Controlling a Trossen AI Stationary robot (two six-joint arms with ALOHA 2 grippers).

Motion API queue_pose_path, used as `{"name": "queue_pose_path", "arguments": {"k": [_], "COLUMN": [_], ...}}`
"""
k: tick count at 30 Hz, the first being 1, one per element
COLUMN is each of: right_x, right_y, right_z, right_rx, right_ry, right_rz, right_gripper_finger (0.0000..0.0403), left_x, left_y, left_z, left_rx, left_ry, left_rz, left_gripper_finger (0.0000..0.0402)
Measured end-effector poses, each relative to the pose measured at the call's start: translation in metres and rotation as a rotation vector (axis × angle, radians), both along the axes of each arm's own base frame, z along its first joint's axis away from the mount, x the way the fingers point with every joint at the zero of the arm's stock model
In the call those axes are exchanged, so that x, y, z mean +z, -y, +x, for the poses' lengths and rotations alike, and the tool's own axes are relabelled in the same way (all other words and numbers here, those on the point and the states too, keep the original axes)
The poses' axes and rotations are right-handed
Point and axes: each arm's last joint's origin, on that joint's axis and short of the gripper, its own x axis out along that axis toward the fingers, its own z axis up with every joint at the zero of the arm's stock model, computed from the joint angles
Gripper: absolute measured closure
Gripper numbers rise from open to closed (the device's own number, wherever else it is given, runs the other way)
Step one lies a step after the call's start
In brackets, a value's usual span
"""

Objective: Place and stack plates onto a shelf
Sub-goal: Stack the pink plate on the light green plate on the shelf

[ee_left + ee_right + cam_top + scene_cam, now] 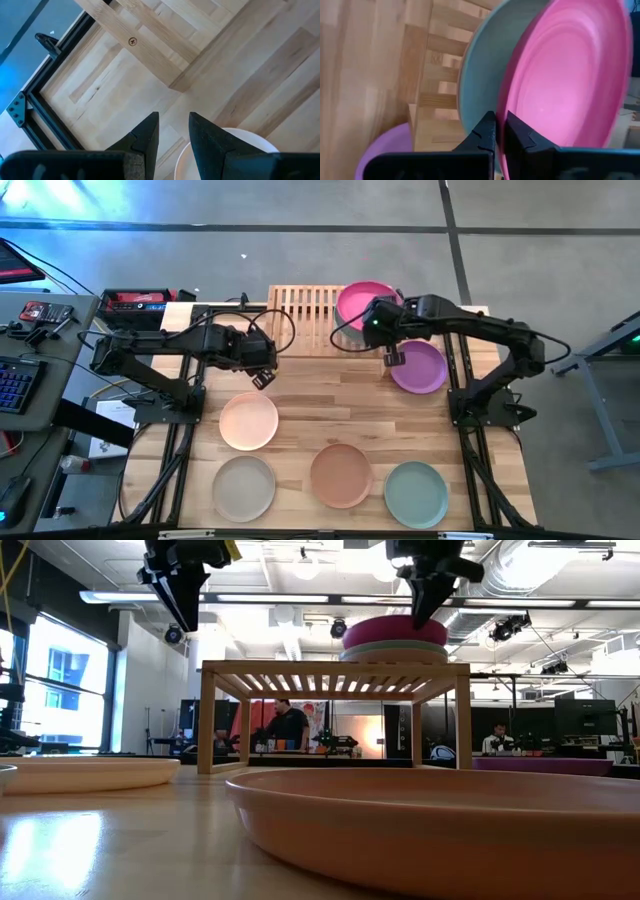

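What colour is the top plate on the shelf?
Magenta pink top plate, clearest in the right wrist view.

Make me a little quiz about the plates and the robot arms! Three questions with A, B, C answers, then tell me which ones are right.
1. Where is the magenta plate?
A. on the stack on the shelf
B. on the floor
C. under the shelf

2. How many plates lie on the table, off the shelf?
A. two
B. five
C. eight

3. How are the right gripper jaws?
A. wide open
B. holding a cup
C. shut

Answers:
1 A: the high view shows it topping the shelf stack.
2 B: purple, peach, beige, terracotta, grey-teal.
3 C: the right wrist view shows the jaws shut on the magenta plate's rim.
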Motion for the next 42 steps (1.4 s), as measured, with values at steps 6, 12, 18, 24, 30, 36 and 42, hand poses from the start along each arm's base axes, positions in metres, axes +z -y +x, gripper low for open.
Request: {"name": "queue_pose_path", "arguments": {"k": [6,12,18,24,30,36,42], "right_x": [-0.0039,-0.0039,-0.0039,-0.0039,-0.0039,-0.0039,-0.0041], "right_y": [0.0001,0.0000,-0.0003,-0.0003,0.0005,0.0005,0.0003], "right_z": [0.0034,0.0035,0.0039,0.0040,0.0037,0.0037,0.0032], "right_rx": [0.006,0.007,0.020,0.020,0.009,0.007,0.001], "right_ry": [-0.013,-0.013,-0.008,-0.008,-0.004,-0.003,-0.006], "right_rz": [0.013,0.014,0.027,0.026,0.028,0.029,0.034], "right_gripper_finger": [0.0403,0.0403,0.0402,0.0402,0.0402,0.0402,0.0402], "left_x": [0.0000,0.0000,0.0000,0.0000,0.0000,0.0000,0.0000], "left_y": [0.0000,0.0001,0.0001,0.0001,0.0001,0.0001,0.0001], "left_z": [0.0001,0.0001,0.0002,0.0002,0.0002,0.0002,0.0002], "left_rx": [-0.001,-0.002,0.000,-0.001,-0.001,-0.001,0.000], "left_ry": [0.001,0.001,0.002,0.001,0.001,0.002,0.002], "left_rz": [0.000,0.000,0.000,0.000,0.000,0.000,0.000], "left_gripper_finger": [0.0306,0.0306,0.0306,0.0306,0.0306,0.0306,0.0306]}}
